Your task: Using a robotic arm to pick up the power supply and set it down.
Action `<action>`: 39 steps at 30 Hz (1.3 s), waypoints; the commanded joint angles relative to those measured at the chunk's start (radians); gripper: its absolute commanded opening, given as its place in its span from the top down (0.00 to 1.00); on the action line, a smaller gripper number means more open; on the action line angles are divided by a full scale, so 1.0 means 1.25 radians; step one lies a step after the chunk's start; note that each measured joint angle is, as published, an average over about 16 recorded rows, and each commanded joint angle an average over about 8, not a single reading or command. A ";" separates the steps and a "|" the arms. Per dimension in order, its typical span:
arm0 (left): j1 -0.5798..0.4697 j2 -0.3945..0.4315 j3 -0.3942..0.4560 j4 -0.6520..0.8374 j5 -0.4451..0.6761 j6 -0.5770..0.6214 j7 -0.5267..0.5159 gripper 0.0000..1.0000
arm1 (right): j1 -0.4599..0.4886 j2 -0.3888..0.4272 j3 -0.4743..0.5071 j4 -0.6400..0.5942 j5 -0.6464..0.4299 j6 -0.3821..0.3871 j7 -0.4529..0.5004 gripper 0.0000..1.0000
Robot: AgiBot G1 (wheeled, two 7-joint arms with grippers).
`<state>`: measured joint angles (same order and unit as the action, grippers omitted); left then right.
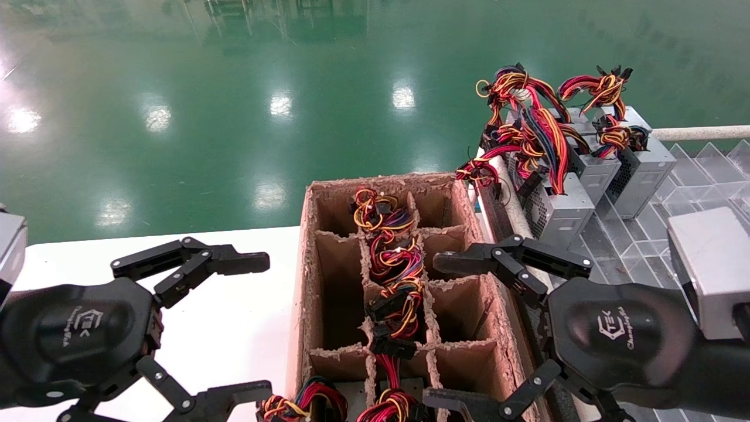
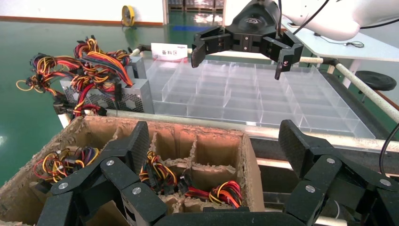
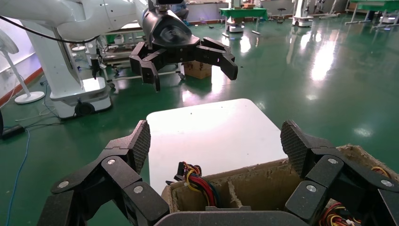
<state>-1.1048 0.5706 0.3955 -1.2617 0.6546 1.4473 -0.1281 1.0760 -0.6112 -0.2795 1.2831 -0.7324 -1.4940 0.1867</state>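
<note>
A cardboard box with dividers stands between my two arms. Several wire bundles fill its middle column. The power supply shows as a red, orange and yellow bundle with black plugs, also seen in the left wrist view; its metal body is hidden down in the compartment. My right gripper hangs open over the box's right edge, beside that bundle, with nothing between its fingers. Over the white table left of the box, my left gripper is open and empty.
Several grey units with wire bundles stand at the far left corner of a clear compartment tray right of the box. More bundles poke up at the box's near end. The white table lies left; green floor beyond.
</note>
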 commanded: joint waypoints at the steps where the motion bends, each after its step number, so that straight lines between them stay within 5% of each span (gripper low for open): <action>1: 0.000 0.000 0.000 0.000 0.000 0.000 0.000 0.00 | 0.000 0.000 0.000 0.000 0.000 0.000 0.000 0.00; 19: 0.000 0.000 0.000 0.000 0.000 0.000 0.000 0.01 | 0.000 0.000 0.000 0.000 0.000 0.000 0.000 0.00; 27: 0.000 0.000 0.000 0.000 0.000 0.000 0.000 1.00 | 0.000 0.000 0.000 0.000 0.000 0.000 0.000 0.00; 39: 0.000 0.000 0.000 0.000 0.000 0.000 0.000 1.00 | 0.011 0.021 0.000 0.007 -0.059 0.034 -0.018 0.00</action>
<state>-1.1049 0.5706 0.3956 -1.2616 0.6546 1.4474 -0.1281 1.0944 -0.5941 -0.2865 1.2917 -0.8284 -1.4329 0.1635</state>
